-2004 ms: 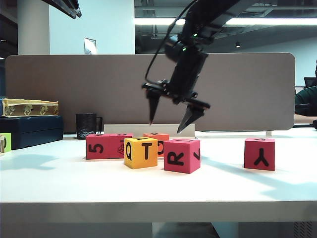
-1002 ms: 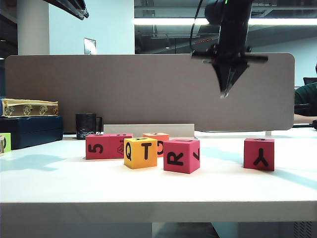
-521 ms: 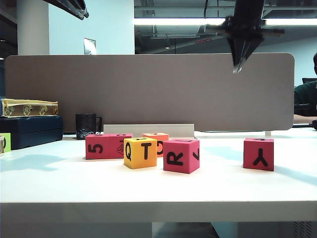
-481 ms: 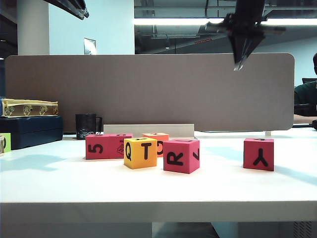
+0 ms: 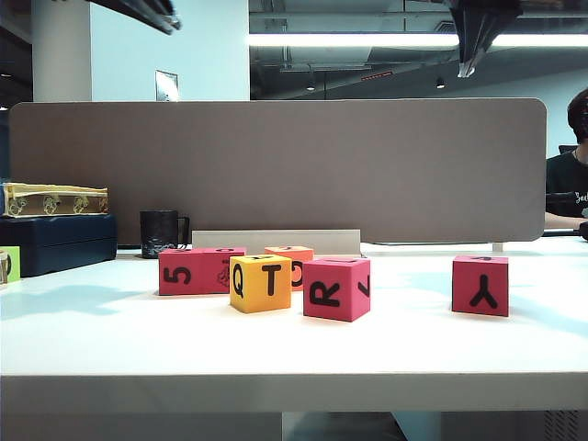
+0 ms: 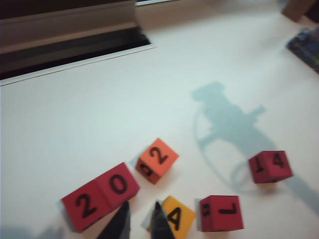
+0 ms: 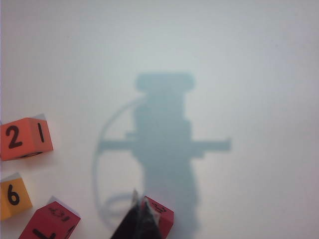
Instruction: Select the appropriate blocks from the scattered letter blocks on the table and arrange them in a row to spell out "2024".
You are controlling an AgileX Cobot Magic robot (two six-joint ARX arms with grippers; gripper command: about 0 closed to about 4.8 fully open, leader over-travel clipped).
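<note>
Two pinkish-red blocks, "2" [image 6: 84, 206] and "0" [image 6: 118, 185] on top, touch side by side on the white table [image 5: 413, 340]. The orange block [image 6: 158, 159], showing "2", lies apart just behind them. The red block with "Y" on its front [image 5: 480, 285] and "4" on top [image 6: 270, 167] stands alone at the right. My left gripper [image 6: 141, 215] hovers high above the cluster, its fingers slightly parted and empty. Up at the exterior view's top edge, my right gripper [image 5: 469, 64] is shut and empty above the "Y" block [image 7: 162, 214].
A yellow block [image 5: 261, 283] and a red "R" block [image 5: 337, 288] sit in front of the orange one. A grey partition [image 5: 276, 165] closes the table's back. A black mug [image 5: 161, 232] and stacked boxes [image 5: 55, 230] stand at the back left.
My right gripper shut its fingers over the cluster, then climbed up and to the right to the top edge of the exterior view. No block moved.
</note>
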